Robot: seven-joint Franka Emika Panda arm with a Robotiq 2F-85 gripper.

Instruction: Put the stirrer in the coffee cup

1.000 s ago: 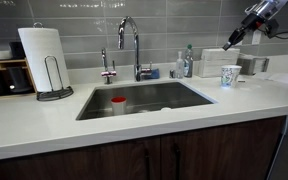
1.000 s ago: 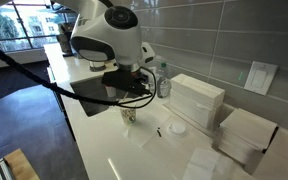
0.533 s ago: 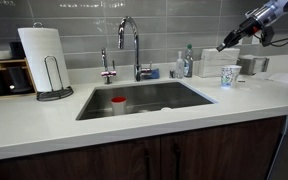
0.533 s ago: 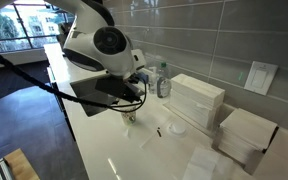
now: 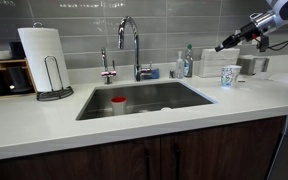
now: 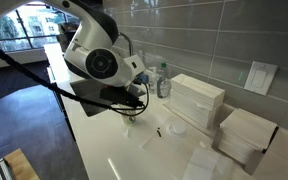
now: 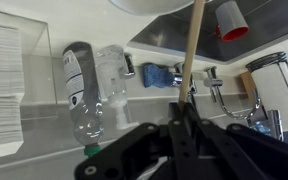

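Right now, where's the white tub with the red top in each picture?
In an exterior view: the red-topped container stands in the sink, mid-picture.
In an exterior view: not in sight; the robot arm covers the sink area.
Wrist view: top right corner, picture upside down.
Shared landmark: the clear bottle by the wall.

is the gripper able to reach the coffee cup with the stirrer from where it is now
Probably yes. In an exterior view the gripper hangs above the coffee cup, with only open air between them. In the wrist view the jaws are shut on the wooden stirrer.
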